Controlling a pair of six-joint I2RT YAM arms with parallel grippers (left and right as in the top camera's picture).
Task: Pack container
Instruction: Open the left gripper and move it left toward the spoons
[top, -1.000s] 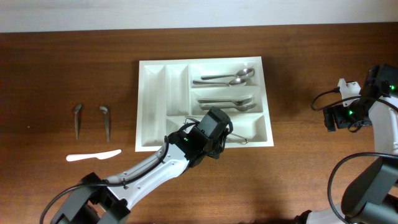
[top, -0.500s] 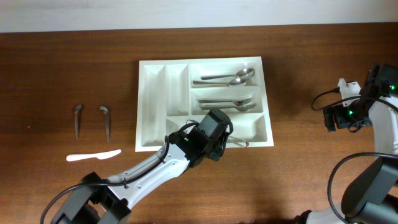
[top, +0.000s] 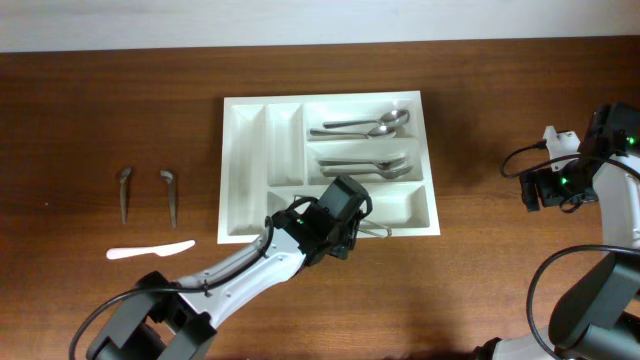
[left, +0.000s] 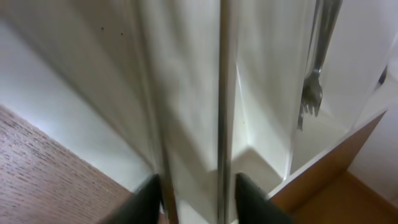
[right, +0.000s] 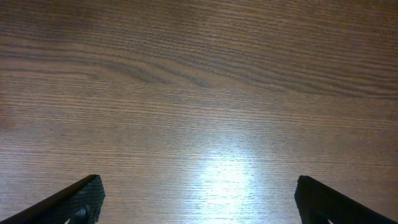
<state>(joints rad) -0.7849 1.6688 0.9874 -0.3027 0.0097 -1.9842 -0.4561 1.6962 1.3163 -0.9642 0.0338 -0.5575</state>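
Left pincer (left: 199, 200): black fingers partly parted, low in the tray's nearest long compartment; thin metal handle (left: 222, 93) between them, seemingly loose, not clamped.
Risk, handle: likely dragged or flicked if a finger catches it on lifting away; gap on one side looks slim.
Risk, near wall: utensil end (top: 378, 229) right at the tray's near wall, perhaps resting on it; could tip out onto the desk if nudged.
Risk, sliding: smooth metal on slick plastic, so little friction to keep anything in place.
Handle: straight, narrow, polished steel, blurred by closeness.
Fork (left: 311, 93): steel, tines visible, beyond the handle; which compartment, unclear.
Tray (top: 245, 170): white glossy moulded plastic, rectangular with rounded corners, in the middle of the desk; two narrow compartments empty, three long ones crosswise.
Spoons (top: 370, 125): shiny steel, in the farthest long compartment, bowls toward the right.
Desk (top: 100, 100): dark brown wood grain, matte with soft glare.
Not yet packed: two small dark utensils (top: 124, 193) and a flat white knife (top: 150, 250), well apart from the tray.
Right pincer (right: 199, 202): spread wide, empty, above bare wood at the far right.
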